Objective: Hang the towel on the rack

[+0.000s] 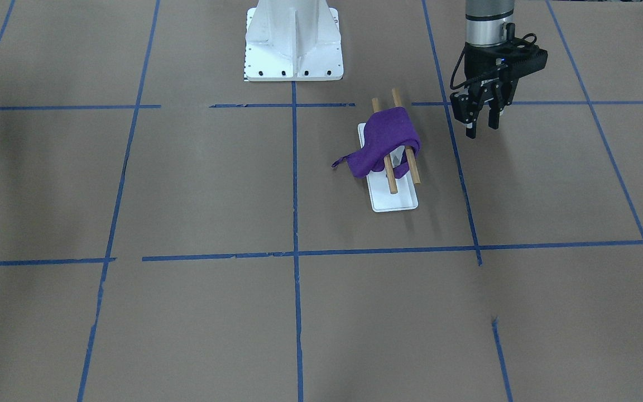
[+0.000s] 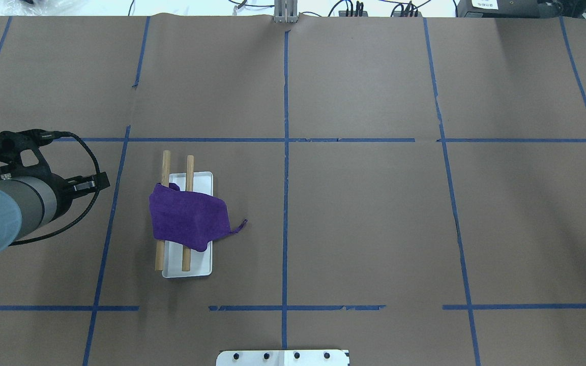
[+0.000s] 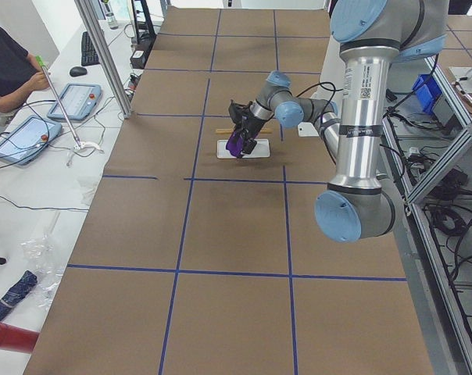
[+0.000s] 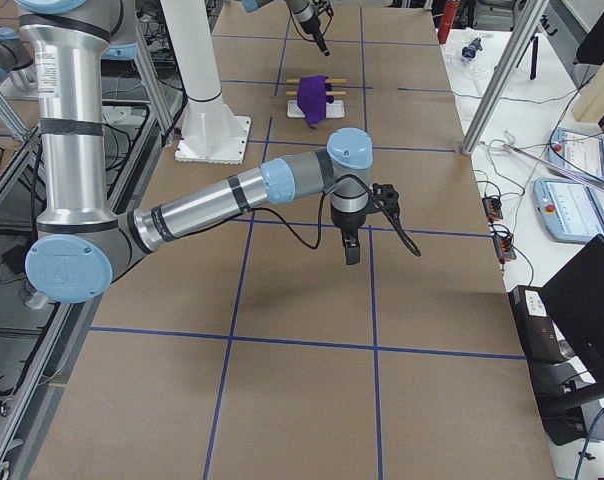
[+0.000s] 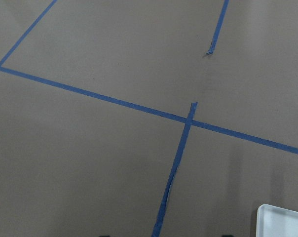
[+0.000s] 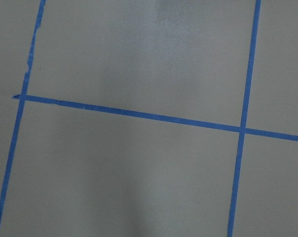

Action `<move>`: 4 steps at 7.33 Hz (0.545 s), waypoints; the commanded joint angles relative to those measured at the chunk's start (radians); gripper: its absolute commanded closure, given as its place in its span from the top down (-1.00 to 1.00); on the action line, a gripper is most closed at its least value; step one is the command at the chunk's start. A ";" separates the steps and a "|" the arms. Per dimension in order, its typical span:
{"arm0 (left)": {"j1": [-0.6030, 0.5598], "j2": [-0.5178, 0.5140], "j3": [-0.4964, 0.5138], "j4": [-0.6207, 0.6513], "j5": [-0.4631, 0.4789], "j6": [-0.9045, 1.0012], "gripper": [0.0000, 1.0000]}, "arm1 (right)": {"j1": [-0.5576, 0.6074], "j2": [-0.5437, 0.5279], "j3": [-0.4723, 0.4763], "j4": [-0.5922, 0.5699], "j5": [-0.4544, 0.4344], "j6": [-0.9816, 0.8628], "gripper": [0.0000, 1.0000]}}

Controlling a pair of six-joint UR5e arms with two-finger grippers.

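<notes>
Towel (image 1: 389,137) over rack (image 1: 397,199) (middle hidden)

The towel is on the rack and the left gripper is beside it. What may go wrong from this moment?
1. The towel lies bunched across both dowels of the rack, and its loop corner trails off one side. That uneven weight might slowly pull it off.
2. The left gripper, open and empty, hangs close beside the rack. A careless sideways move could knock the small stand.
</notes>
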 commanded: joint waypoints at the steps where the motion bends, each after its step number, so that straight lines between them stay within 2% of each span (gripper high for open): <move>1: -0.228 -0.002 0.066 -0.077 -0.245 0.390 1.00 | -0.001 -0.005 -0.006 -0.001 -0.003 -0.004 1.00; 3: -0.481 -0.011 0.194 -0.093 -0.454 0.794 1.00 | 0.001 -0.025 -0.005 -0.001 0.001 0.001 1.00; 4: -0.625 -0.014 0.271 -0.090 -0.610 0.993 1.00 | 0.005 -0.031 -0.005 -0.002 0.006 0.001 1.00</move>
